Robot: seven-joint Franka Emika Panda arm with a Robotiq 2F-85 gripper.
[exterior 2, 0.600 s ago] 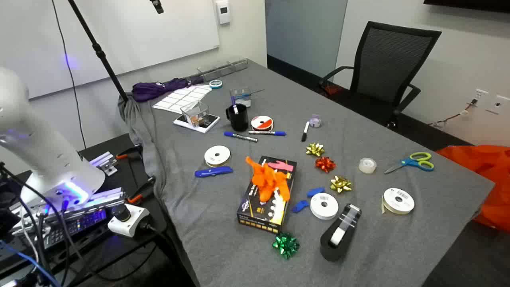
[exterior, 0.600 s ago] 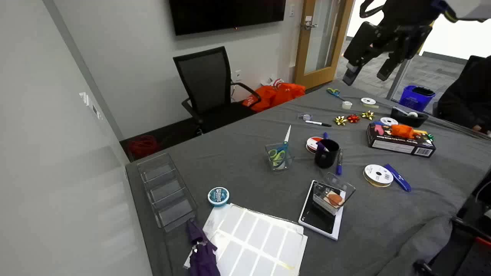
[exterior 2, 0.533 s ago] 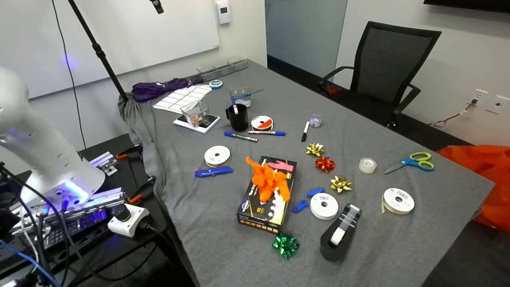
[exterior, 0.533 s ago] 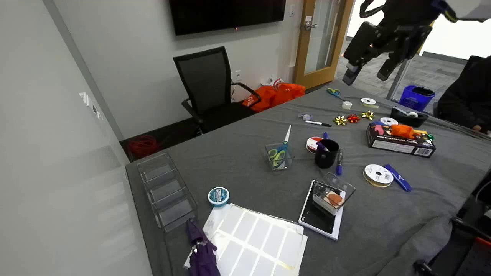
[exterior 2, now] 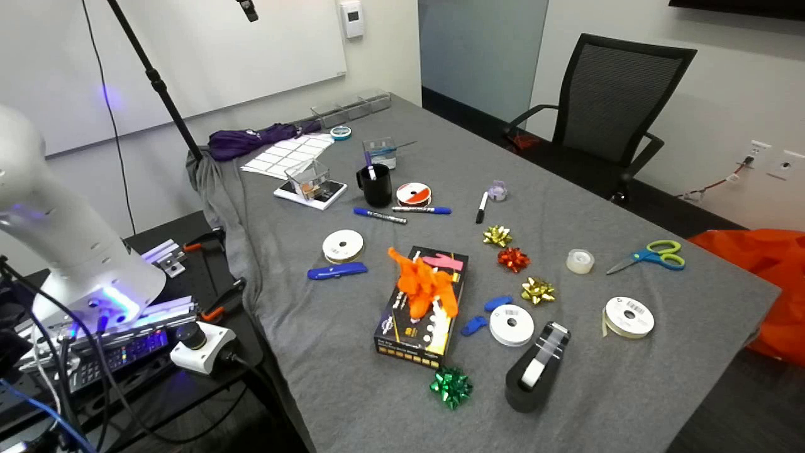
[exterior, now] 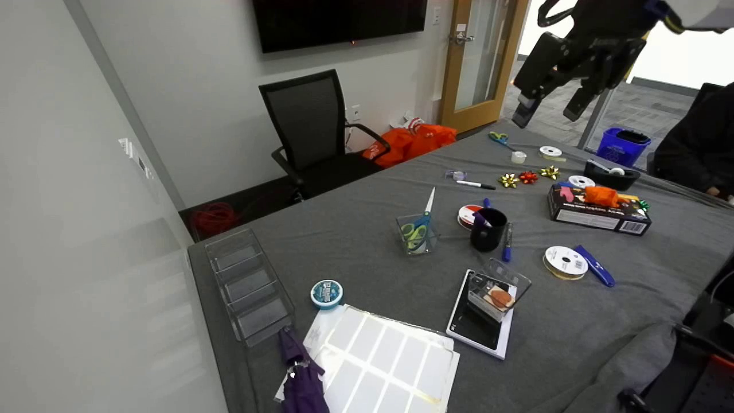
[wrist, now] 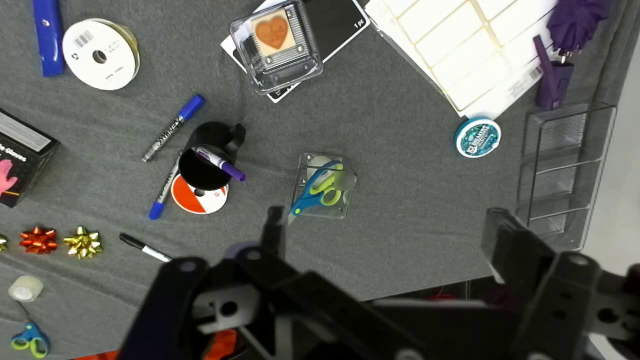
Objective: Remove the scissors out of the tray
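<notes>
The scissors (exterior: 423, 222) have green and blue handles. They stand handles-down in the clear tray (exterior: 431, 245), with the metal blade sticking up and out over its rim. In an exterior view the scissors (exterior 2: 393, 149) lean out of the tray (exterior 2: 388, 162), partly behind the black mug. In the wrist view the scissors (wrist: 311, 199) and tray (wrist: 330, 214) lie below, near the left finger; a blurred patch covers part of the handles. My gripper (exterior: 547, 113) is open and empty, high above the table and apart from the tray. Its spread fingers show in the wrist view (wrist: 387, 217).
A black mug (exterior: 487, 230) with a purple marker stands close to the tray. A clear box (exterior: 494, 295) sits on a white-edged pack. A long divided tray (exterior: 250, 289) lies near the wall. Other scissors (exterior 2: 657, 255) lie at the table's far end. A glove box (exterior 2: 418, 314) also lies there.
</notes>
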